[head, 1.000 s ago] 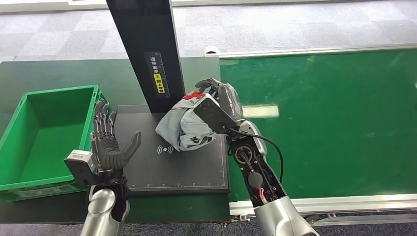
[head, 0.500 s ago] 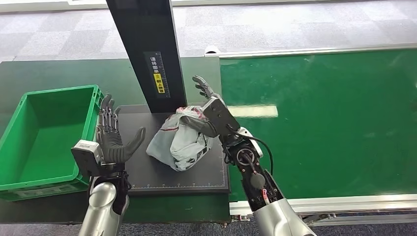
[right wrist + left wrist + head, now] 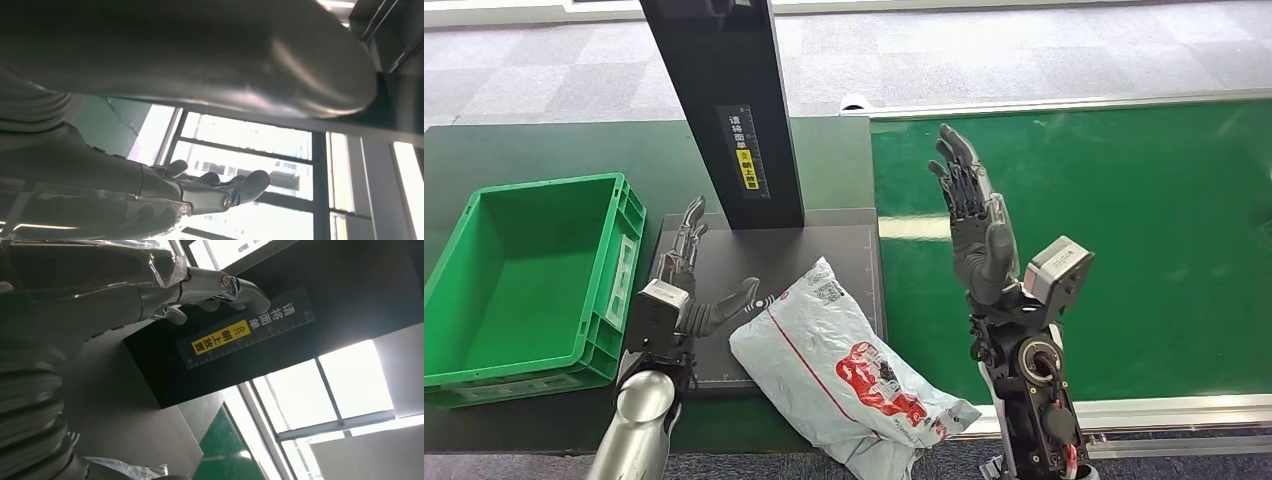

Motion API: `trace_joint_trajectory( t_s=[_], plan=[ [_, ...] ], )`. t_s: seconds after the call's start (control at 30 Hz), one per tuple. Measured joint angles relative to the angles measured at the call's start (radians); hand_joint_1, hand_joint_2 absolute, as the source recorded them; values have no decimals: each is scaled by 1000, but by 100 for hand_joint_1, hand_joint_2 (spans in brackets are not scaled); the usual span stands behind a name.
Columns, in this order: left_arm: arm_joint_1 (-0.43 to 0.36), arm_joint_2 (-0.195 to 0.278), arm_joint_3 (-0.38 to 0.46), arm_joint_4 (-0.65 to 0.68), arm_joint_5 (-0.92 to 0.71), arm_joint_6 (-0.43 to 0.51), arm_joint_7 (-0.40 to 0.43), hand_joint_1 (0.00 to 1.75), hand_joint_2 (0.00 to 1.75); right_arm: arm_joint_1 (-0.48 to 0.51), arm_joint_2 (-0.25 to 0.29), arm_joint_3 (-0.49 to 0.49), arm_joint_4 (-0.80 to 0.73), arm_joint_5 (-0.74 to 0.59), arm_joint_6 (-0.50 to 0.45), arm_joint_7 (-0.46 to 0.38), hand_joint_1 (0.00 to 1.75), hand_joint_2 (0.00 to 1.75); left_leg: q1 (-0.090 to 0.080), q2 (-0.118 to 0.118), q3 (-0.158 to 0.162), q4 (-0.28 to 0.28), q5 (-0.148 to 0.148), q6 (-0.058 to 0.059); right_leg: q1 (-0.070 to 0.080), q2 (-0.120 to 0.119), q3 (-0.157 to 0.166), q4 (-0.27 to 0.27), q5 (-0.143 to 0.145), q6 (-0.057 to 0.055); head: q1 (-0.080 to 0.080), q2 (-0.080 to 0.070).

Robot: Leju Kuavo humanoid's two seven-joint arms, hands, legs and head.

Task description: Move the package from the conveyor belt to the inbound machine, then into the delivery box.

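Note:
The package (image 3: 844,365), a grey plastic mailer with red print, lies flat on the front right of the black inbound machine plate (image 3: 714,245), its lower end hanging past the plate's front edge. My left hand (image 3: 686,290) is open just left of the package, thumb pointing at it, fingers stretched toward the machine's black post (image 3: 729,100). The post's yellow label (image 3: 220,337) is in the left wrist view beyond the fingers (image 3: 225,285). My right hand (image 3: 972,225) is raised, open and empty, above the green conveyor belt (image 3: 1124,230). The green delivery box (image 3: 614,240) stands at the left.
The conveyor's metal rail (image 3: 1114,410) runs along the front right. Grey carpet floor (image 3: 1024,50) lies beyond the table. Windows and ceiling beams (image 3: 250,140) appear past my right hand's fingers (image 3: 220,187) in the right wrist view.
My right hand has let go of the package and risen over the belt. The package has dropped and spread flat on the plate's front right. My left hand has moved right, toward it.

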Motion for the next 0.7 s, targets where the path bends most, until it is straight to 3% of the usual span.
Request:
trace_joint_trajectory(
  t_s=[0.1,0.27,0.5,0.7],
  plan=[
    [3,17,-12,6,-30,-11,2,0,175,50,-25,-20,-11,0,-14,-18,0,175,0,0,0,0,0,0,0,0,0,0,0,0,0,0],
    [7,51,-51,18,-144,-11,22,0,175,103,-47,-36,-18,-2,-18,-41,0,175,0,0,-1,0,0,0,0,0,0,0,0,0,0,0],
    [14,125,-122,43,-454,17,97,0,175,111,-62,-37,-13,-2,-20,-54,0,175,0,0,0,0,0,0,0,0,0,0,0,0,0,0],
    [-8,191,-174,106,-551,11,109,0,175,109,-65,-45,-12,-1,-21,-53,0,175,0,0,0,0,0,0,0,0,0,0,0,0,0,0]
  ],
)
